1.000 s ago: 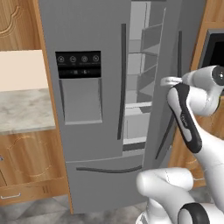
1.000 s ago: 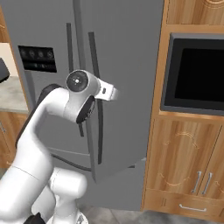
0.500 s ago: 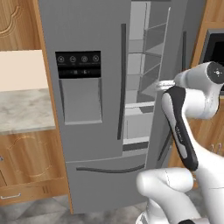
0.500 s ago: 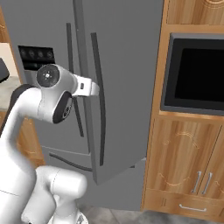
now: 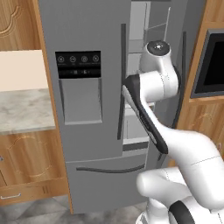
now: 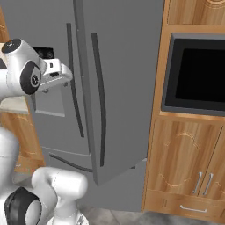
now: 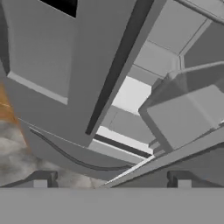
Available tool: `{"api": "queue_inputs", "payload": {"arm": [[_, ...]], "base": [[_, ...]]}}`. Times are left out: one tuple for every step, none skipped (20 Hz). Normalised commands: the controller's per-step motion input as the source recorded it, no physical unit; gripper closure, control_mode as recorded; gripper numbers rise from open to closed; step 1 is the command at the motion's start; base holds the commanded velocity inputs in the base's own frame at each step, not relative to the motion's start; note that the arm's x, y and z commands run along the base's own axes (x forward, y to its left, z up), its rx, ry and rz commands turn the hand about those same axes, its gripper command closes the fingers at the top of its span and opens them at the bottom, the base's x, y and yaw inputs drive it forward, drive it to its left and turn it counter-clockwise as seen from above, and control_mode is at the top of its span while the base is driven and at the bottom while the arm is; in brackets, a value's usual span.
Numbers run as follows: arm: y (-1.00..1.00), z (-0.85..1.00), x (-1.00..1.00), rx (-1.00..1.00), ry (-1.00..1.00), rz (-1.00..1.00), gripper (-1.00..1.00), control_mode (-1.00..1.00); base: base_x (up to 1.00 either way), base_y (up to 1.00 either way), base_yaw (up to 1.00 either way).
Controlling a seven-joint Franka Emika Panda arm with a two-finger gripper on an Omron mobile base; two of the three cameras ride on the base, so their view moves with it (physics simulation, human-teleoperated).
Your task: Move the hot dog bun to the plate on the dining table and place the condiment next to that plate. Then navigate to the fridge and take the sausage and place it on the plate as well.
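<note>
The tall grey fridge (image 5: 87, 144) fills the middle of both base views, and its right door (image 6: 123, 88) stands ajar. Through the gap I see pale inner shelves (image 5: 135, 127). The hand view looks down along the left door (image 7: 43, 65) at the shelves (image 7: 131, 94) and the door bins (image 7: 188, 109). My gripper (image 7: 111, 181) is open, its fingertips (image 7: 39, 180) wide apart with nothing between them. The hand (image 6: 57, 72) hangs in front of the fridge doors at dispenser height. The sausage, hot dog bun, plate, condiment and dining table are out of view.
A black wall oven (image 6: 197, 70) sits in wooden cabinets (image 6: 189, 167) right of the fridge. Left of the fridge is a marbled counter (image 5: 22, 109) over wooden drawers (image 5: 26, 175). The open door juts toward the base. Grey floor lies below.
The gripper has gone from shut to open. The arm has swung left across the fridge front, away from the right door's edge. The door stays ajar.
</note>
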Motion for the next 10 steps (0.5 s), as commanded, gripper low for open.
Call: {"api": "queue_inputs", "payload": {"arm": [[0.04,0.0,0.73,-0.2,0.25,0.11,-1.0,-1.0],[0.0,-0.05,0.8,-0.18,0.18,0.07,-1.0,-1.0],[0.0,-0.1,0.82,-0.17,0.12,0.05,-1.0,-1.0],[-0.18,-0.13,0.82,-0.14,0.05,0.02,-1.0,-1.0],[-0.26,-0.17,0.76,-0.11,0.03,0.0,-1.0,-1.0],[-0.28,-0.21,0.76,-0.09,0.02,0.0,-1.0,-1.0],[-0.32,-0.27,0.79,-0.08,0.02,0.0,-1.0,-1.0],[-0.31,-0.34,0.76,-0.09,0.0,0.01,-1.0,-1.0],[-0.32,-0.34,0.74,-0.08,0.0,0.0,-1.0,-1.0],[-0.35,-0.35,0.64,-0.09,0.0,0.0,-1.0,-1.0]], "base": [[0.0,0.0,0.0],[0.0,0.0,0.0],[0.0,0.0,0.0],[0.0,0.0,0.0],[0.0,0.0,0.0],[0.0,0.0,0.0],[0.0,0.0,0.0],[0.0,0.0,0.0],[0.0,0.0,0.0],[0.0,0.0,0.0]]}}
